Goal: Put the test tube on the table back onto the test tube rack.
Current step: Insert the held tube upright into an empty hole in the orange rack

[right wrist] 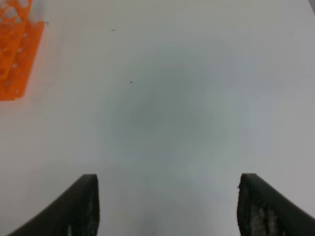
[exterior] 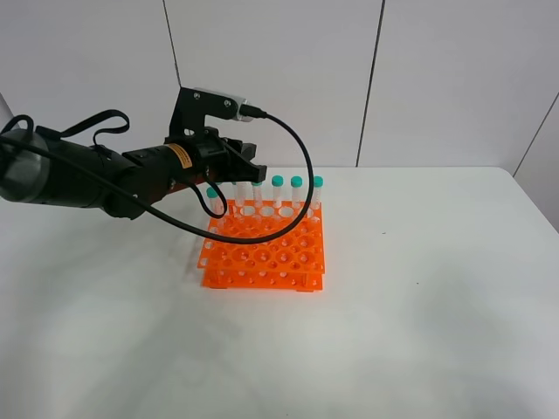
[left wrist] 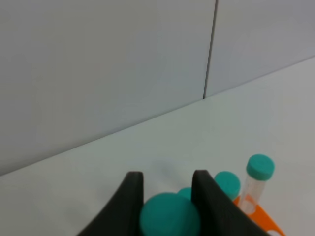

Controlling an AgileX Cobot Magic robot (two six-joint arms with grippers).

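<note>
High camera: your left gripper (exterior: 243,168) reaches in over the far row of the bright orange plastic two-tier rack (exterior: 262,257). Its black body hides the tube tops directly beneath it, so you cannot tell from here which tube it has. Just to its right, three clear tubes with teal caps (exterior: 297,182) stand upright in that same row. One more shows on its other side, beside the looping black cable (exterior: 309,166). Your right arm is outside this view. The plain white tabletop (exterior: 419,297) lies open to the right of the rack and in front of it, and the grey panelled wall (exterior: 279,70) stands behind the gripper.

Left wrist camera: the two black fingers (left wrist: 129,206) are clamped on the teal screw cap of the slim clear test tube (left wrist: 170,216), and the cap fills the gap between them. The tube's body is cut off by the frame edge, so you cannot see whether its tip sits in a hole. Past the fingertips stand more teal caps and a sliver of orange rack.

Right wrist camera: your right gripper (right wrist: 167,206) hangs with its jaws wide apart over bare tabletop, and only the finger ends show. A corner of the rack lies well off to one side, ahead.
</note>
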